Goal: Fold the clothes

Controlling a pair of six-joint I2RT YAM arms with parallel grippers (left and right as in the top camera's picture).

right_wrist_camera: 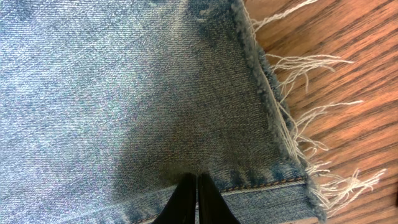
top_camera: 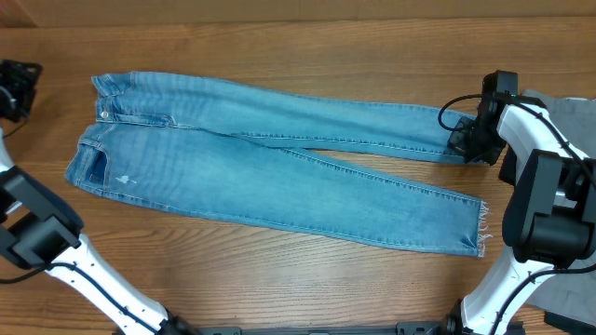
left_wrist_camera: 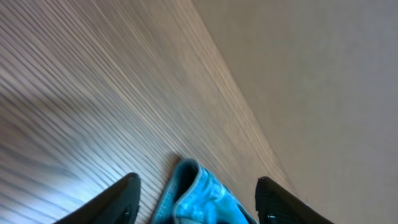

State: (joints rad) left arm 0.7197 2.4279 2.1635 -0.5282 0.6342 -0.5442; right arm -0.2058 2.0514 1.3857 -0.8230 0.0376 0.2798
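**Wood Worktop, Grey Patch at One Side**

A brown wood-grain worktop (top_camera: pixel 279 270) fills nearly the whole overhead view, its grain running lengthwise. At the right edge lies a flat pale grey patch (top_camera: pixel 570 112); what it is cannot be told. In the left wrist view a plain beige surface (left_wrist_camera: pixel 311 74) lies beyond the worktop's edge.

Light blue denim jeans (top_camera: pixel 270 158), whitish frayed hems (right_wrist_camera: pixel 273 118), brown wood-grain table (top_camera: pixel 279 288), black right pincer (right_wrist_camera: pixel 197 182)
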